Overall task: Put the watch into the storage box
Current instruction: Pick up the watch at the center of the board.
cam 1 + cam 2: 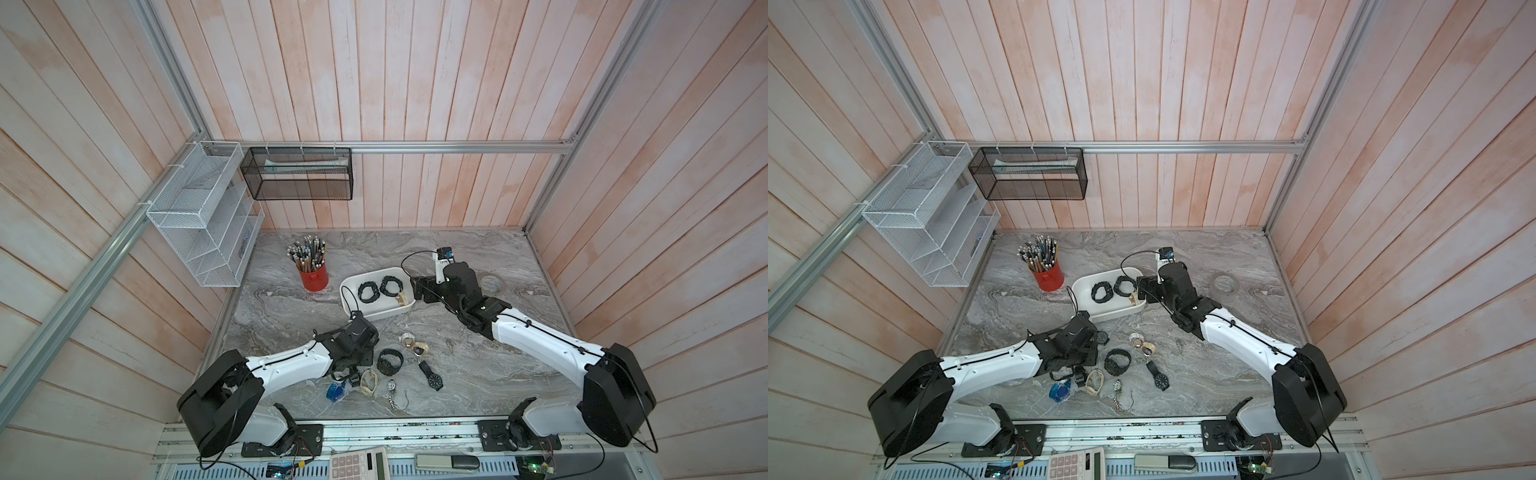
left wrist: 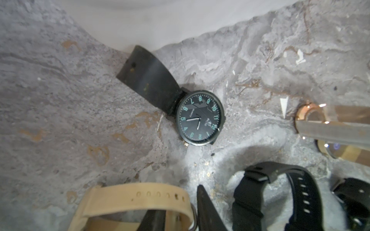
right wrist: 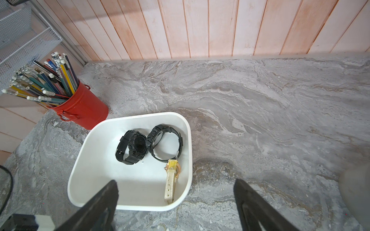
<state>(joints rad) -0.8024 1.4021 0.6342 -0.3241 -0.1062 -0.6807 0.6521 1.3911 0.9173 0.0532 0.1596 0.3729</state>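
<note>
A beige-strapped watch (image 2: 138,198) lies at the near left of the marble table, among several loose watches; in a top view it is the pale loop (image 1: 369,382). My left gripper (image 2: 180,202) is closing on its strap by the buckle, one finger inside the loop and one outside. The storage box (image 1: 353,307), a white tub, stands mid-table and holds two black watches (image 3: 132,147) and a gold watch (image 3: 172,176) with a white strap. Beside the storage box's (image 3: 80,160) right wall my right gripper (image 3: 176,183) hangs open and empty.
A black watch (image 2: 200,120) with teal numerals lies just past my left gripper. More watches, black (image 1: 390,360), black (image 1: 432,376) and gold (image 1: 409,341), lie nearby. A red pencil cup (image 1: 312,276) stands left of the box. A tape roll (image 1: 492,284) lies at the right.
</note>
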